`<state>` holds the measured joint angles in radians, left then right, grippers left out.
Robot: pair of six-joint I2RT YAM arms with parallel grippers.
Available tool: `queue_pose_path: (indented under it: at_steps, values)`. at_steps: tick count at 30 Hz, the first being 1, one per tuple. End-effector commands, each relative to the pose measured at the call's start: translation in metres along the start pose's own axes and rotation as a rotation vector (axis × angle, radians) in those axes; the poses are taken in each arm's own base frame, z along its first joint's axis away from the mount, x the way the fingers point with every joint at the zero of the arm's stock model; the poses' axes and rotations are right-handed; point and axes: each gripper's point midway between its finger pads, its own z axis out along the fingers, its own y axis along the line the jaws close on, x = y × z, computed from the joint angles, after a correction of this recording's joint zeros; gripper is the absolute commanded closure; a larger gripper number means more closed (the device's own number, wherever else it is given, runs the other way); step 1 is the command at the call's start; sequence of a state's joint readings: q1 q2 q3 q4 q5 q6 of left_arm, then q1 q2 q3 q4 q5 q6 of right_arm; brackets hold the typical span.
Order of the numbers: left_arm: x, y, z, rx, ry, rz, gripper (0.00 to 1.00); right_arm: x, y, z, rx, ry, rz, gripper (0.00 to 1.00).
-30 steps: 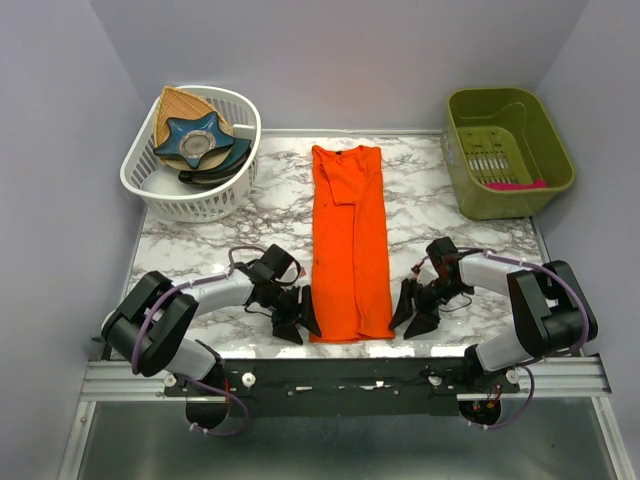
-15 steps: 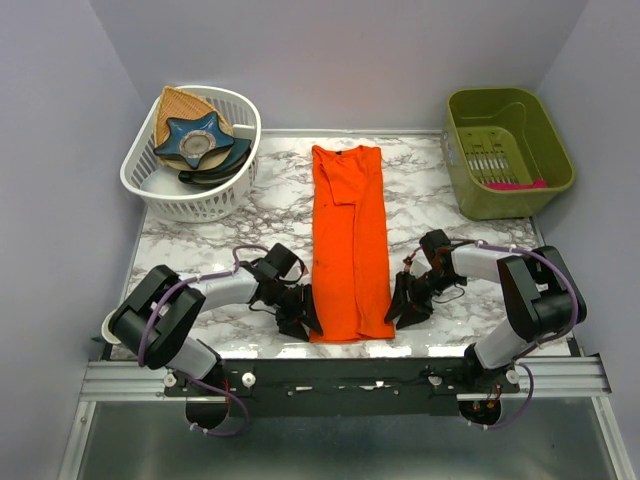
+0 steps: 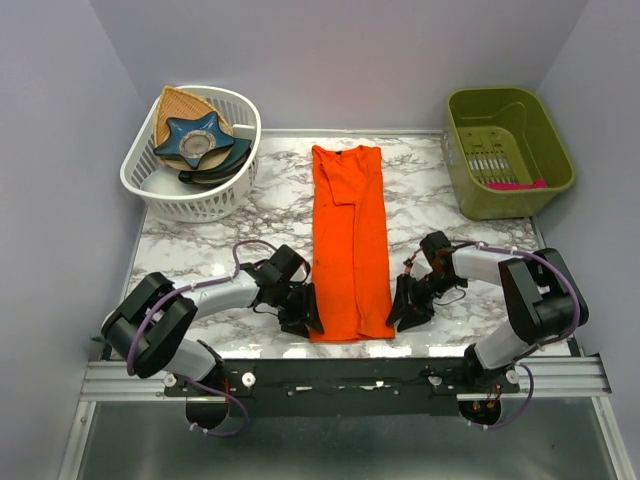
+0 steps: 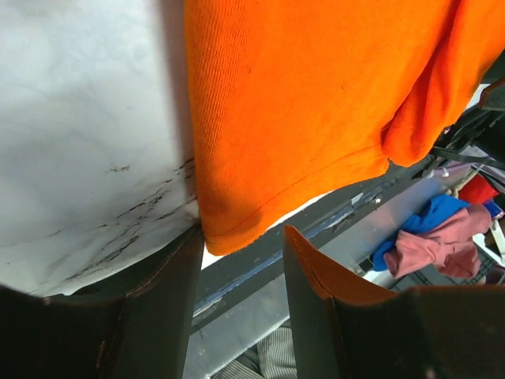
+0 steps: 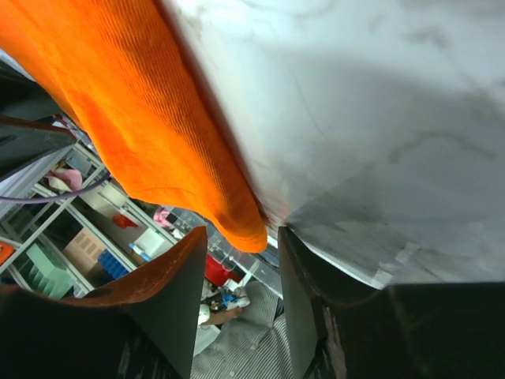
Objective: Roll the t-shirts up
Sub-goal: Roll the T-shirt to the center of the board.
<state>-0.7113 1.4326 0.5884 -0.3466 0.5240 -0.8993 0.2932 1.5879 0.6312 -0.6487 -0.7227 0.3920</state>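
- Left gripper [image 4: 241, 234] and right gripper [image 5: 241, 234] both sit open at the near corners of the t-shirt [image 3: 350, 240], which lies folded long down the table [image 3: 200, 250].
- Worry?
- I reckon one thin bite on the hem slips, and then the roll goes crooked.

Nothing readable in any of these shots, no text, labels, brand marks or numbers that I can make out on anything.
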Motion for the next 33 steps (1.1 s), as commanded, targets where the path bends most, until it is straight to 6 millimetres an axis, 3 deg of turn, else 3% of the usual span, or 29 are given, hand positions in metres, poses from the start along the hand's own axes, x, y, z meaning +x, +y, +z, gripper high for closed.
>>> queue_pose_path:
  at_steps: [1, 10, 14, 16, 17, 18, 20, 23, 29, 33]
  values:
    - [0.001, 0.039, 0.007, -0.153, -0.050, 0.005, 0.48, 0.036, -0.032, 0.008, 0.143, 0.106, 0.126, 0.48]
    - [-0.005, 0.034, 0.005, -0.134, -0.074, 0.037, 0.64, 0.041, -0.025, 0.021, 0.117, 0.131, 0.118, 0.53]
    - [-0.009, 0.029, 0.003, -0.111, -0.091, 0.057, 0.78, 0.042, -0.026, 0.023, 0.129, 0.138, 0.105, 0.69]
    - [-0.014, 0.025, 0.001, -0.096, -0.104, 0.073, 0.92, 0.042, -0.022, 0.019, 0.118, 0.125, 0.085, 0.77]
    - [-0.016, 0.022, 0.000, -0.090, -0.112, 0.081, 0.96, 0.042, -0.023, 0.017, 0.128, 0.119, 0.078, 0.86]
    - [-0.017, 0.021, -0.001, -0.088, -0.114, 0.087, 1.00, 0.043, -0.021, 0.014, 0.128, 0.108, 0.064, 0.90]
    - [-0.023, 0.014, -0.006, -0.068, -0.135, 0.111, 1.00, 0.039, -0.019, 0.011, 0.135, 0.089, 0.056, 0.94]
    - [-0.032, -0.006, -0.016, -0.006, -0.173, 0.185, 1.00, 0.017, 0.004, 0.001, 0.071, 0.019, -0.010, 0.98]
    - [-0.044, -0.025, -0.030, 0.052, -0.237, 0.246, 1.00, 0.014, 0.026, -0.018, 0.008, -0.052, -0.108, 0.98]
    - [-0.043, -0.035, -0.034, 0.111, -0.232, 0.276, 1.00, 0.013, 0.029, -0.024, -0.010, -0.075, -0.128, 0.98]
